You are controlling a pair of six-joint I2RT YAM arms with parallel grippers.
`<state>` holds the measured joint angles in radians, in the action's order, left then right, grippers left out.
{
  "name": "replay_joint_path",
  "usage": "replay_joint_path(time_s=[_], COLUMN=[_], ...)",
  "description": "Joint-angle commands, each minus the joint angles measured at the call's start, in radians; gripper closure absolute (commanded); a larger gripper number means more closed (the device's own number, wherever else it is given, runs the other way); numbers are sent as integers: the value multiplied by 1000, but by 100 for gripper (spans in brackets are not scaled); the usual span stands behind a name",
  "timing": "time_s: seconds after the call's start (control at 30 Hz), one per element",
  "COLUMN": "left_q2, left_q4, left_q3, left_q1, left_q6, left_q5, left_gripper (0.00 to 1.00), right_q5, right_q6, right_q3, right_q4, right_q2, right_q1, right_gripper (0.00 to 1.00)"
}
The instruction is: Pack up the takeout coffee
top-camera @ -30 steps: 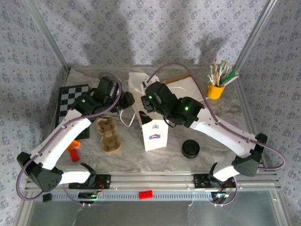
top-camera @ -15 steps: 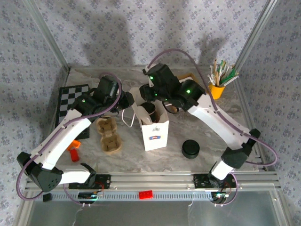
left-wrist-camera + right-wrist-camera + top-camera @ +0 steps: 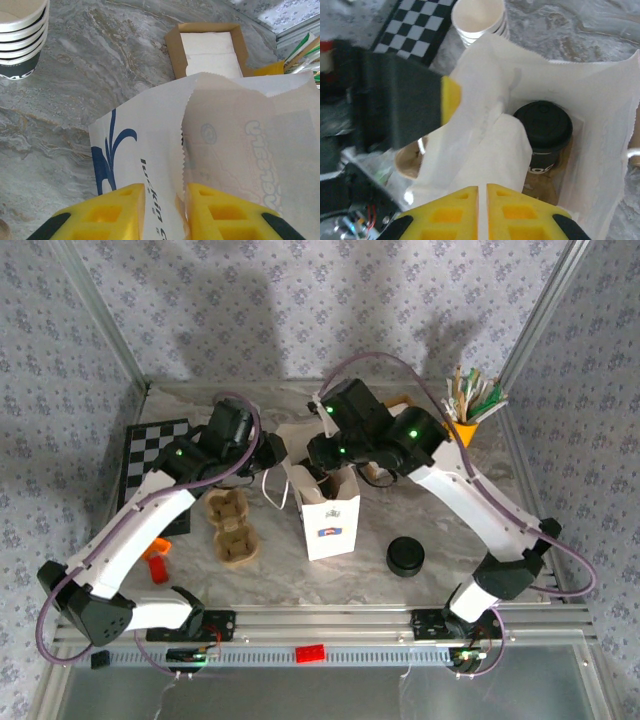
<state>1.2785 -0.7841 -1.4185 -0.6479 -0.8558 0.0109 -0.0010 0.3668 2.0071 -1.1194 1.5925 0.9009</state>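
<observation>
**Finding:** the takeout coffee (image 3: 542,125) stands upright and lidded inside the white paper bag (image 3: 330,522) at table centre. The main step appears done.

**Left gripper** (image 3: 165,202): at the bag's 10 o'clock, its fingers are closed to a narrow gap on the bag's rim, holding the mouth open.

**Right gripper** (image 3: 482,197): above the mouth, its fingers are nearly closed at the bag's inward-folded wall. In the right wrist view the folded wall lies just beside the cup, at its 8 o'clock.

**Also noted:** a pulp tray (image 3: 230,530) sits on the table at the bag's 9 o'clock, wells apparently empty.

**Outstanding, by judgement:** clear both grippers, close the bag.
</observation>
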Motion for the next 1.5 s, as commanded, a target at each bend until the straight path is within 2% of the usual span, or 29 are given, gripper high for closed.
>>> replay_joint_path(time_s=[0.0, 0.1, 0.33, 0.5, 0.67, 0.8, 0.87, 0.97, 1.03, 1.07, 1.17, 1.23, 1.37, 1.47], left_q2=[2, 5, -2, -10, -12, -13, -15, -16, -17, -18, -32, -39, -51, -70], left_q4=[12, 16, 20, 14, 12, 13, 15, 12, 9, 6, 17, 20, 13, 24], left_q3=[-45, -40, -27, -23, -25, -23, -26, -42, -60, -71, -90, -108, -153, -157], left_q1=[3, 3, 2, 2, 3, 3, 2, 3, 3, 4, 4, 7, 30, 48], left_q6=[13, 11, 8, 6, 9, 7, 10, 23, 40, 51, 91, 124, 221, 307], left_q5=[-22, -34, -43, -36, -32, -33, -32, -28, -32, -31, -25, -25, -12, 26], left_gripper=[73, 74, 75, 76, 76, 76, 74, 66, 59, 56, 49, 46, 43, 42], right_q5=[-112, -125, -171, -153, -152, -166, -186, -179, -165, -165, -171, -164, -157, -174], right_q6=[-16, -17, -36, -46, -60, -79, -85, -81, -66, -56, 0, 51, 152, 205], right_q3=[34, 35, 68, 76, 12, 85, 122, 188, 211, 206, 145, 83, -116, -309], right_q4=[-118, -176, -227, -255, -231, -211, -190, -174, -165, -150, -83, -31, 59, 125], right_q2=[-11, 2, 92, 161, 164, 162, 146, 115, 83, 61, -23, -85, -209, -269], right_q1=[3, 30, 56, 48, 20, 10, 7, -7, -35, -58, -161, -243, -479, -651], right_gripper=[92, 96, 97, 100, 100, 100, 92, 85, 66, 59, 56, 48, 36, 35])
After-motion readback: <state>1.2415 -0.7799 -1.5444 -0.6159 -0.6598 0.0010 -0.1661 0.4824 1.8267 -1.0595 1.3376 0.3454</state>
